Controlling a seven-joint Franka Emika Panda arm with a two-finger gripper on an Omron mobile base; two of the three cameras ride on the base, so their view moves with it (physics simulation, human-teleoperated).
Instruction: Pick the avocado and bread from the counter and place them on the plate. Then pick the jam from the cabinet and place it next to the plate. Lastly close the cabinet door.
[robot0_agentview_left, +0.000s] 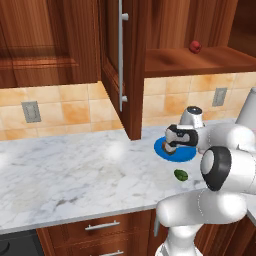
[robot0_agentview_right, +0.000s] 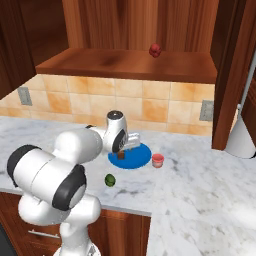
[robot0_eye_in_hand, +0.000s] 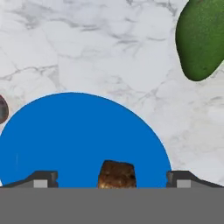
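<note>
The blue plate (robot0_agentview_right: 137, 159) lies on the marble counter (robot0_agentview_right: 200, 190) with the small brown bread (robot0_agentview_right: 121, 156) on its left part. My gripper (robot0_agentview_right: 126, 150) hangs just above the bread, open, with nothing in its grip. In the hand view the bread (robot0_eye_in_hand: 116, 174) rests on the plate (robot0_eye_in_hand: 78, 135) between my spread fingertips (robot0_eye_in_hand: 43, 178). The dark green avocado (robot0_agentview_right: 110, 180) lies on the counter in front of the plate, also seen as avocado (robot0_eye_in_hand: 200, 39). The pink-red jam (robot0_agentview_right: 158, 160) stands on the counter just right of the plate. The cabinet door (robot0_agentview_left: 120, 65) stands open.
A dark red round fruit-like thing (robot0_agentview_right: 155, 50) sits on the cabinet shelf (robot0_agentview_right: 125, 62). A tiled backsplash with outlets (robot0_agentview_left: 31, 111) runs behind the counter. Wooden drawers (robot0_agentview_left: 102, 226) sit below the counter's front edge.
</note>
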